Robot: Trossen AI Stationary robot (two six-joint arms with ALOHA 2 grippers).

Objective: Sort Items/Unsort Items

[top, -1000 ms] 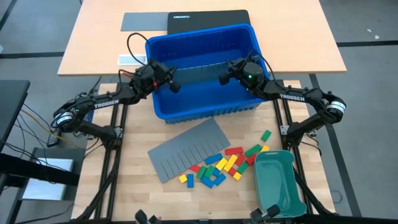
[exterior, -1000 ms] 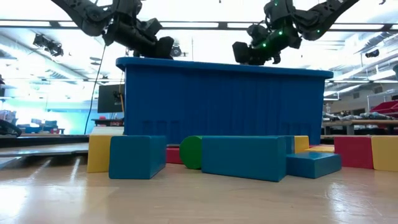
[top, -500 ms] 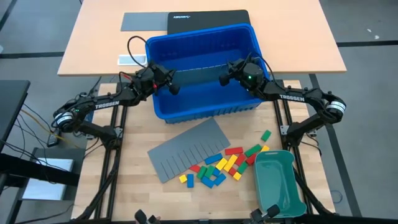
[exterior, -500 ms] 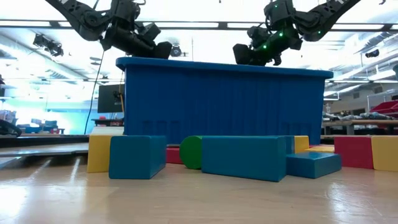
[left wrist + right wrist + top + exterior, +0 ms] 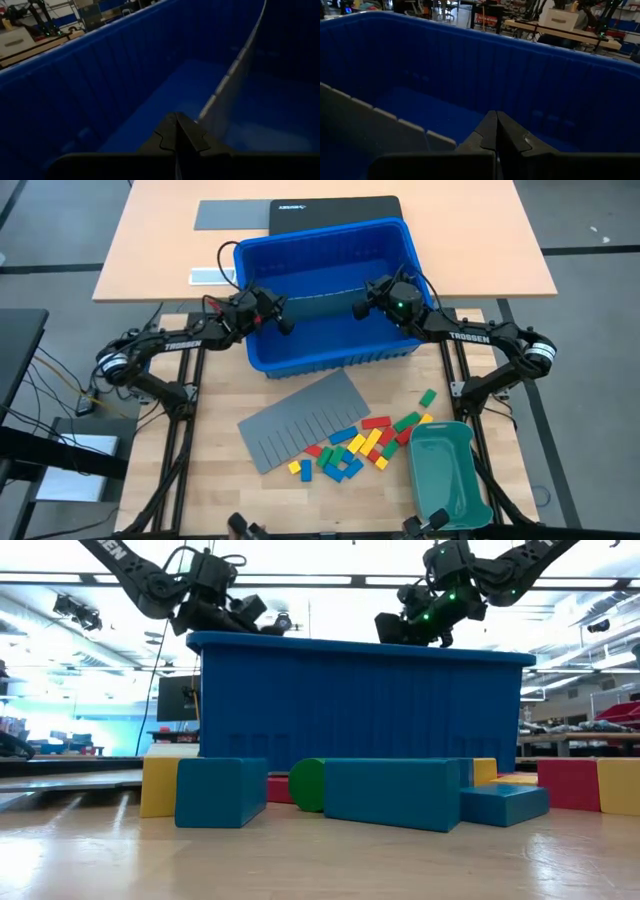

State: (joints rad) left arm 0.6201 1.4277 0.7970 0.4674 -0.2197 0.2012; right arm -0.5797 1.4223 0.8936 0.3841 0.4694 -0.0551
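Note:
A grey divider sheet (image 5: 320, 302) stands on edge inside the blue bin (image 5: 330, 362) and spans between my two grippers. My left gripper (image 5: 284, 322) is shut at its left end and my right gripper (image 5: 357, 307) is shut at its right end, both just above the bin's rim. The items, red, yellow, green and blue blocks (image 5: 355, 442), lie in a loose heap on the near table, untouched. A second grey slotted divider (image 5: 300, 420) lies flat beside them, and a teal tray (image 5: 447, 475) stands at the near right. My left gripper pinches the divider's left end (image 5: 202, 111) between its two fingers, coming nearly level from the table's left. The sheet stands on its long edge and runs away from the fingers across the bin. My right gripper pinches the slotted divider's right end (image 5: 440, 141) between its two fingers, coming nearly level from the table's right. The sheet stands upright, its slotted edge up, inside the bin.
Beyond the bin, a dark laptop (image 5: 335, 210) and a grey pad (image 5: 230, 213) lie on a light table. In the low view the bin's near wall (image 5: 360, 700) rises behind the blocks (image 5: 390, 790). Bare wood lies at the near left.
My left gripper has sunk toward the bin's rim and edged a little toward the table's right, still shut, lowering the divider's left end into the bin. My right gripper has kept still.

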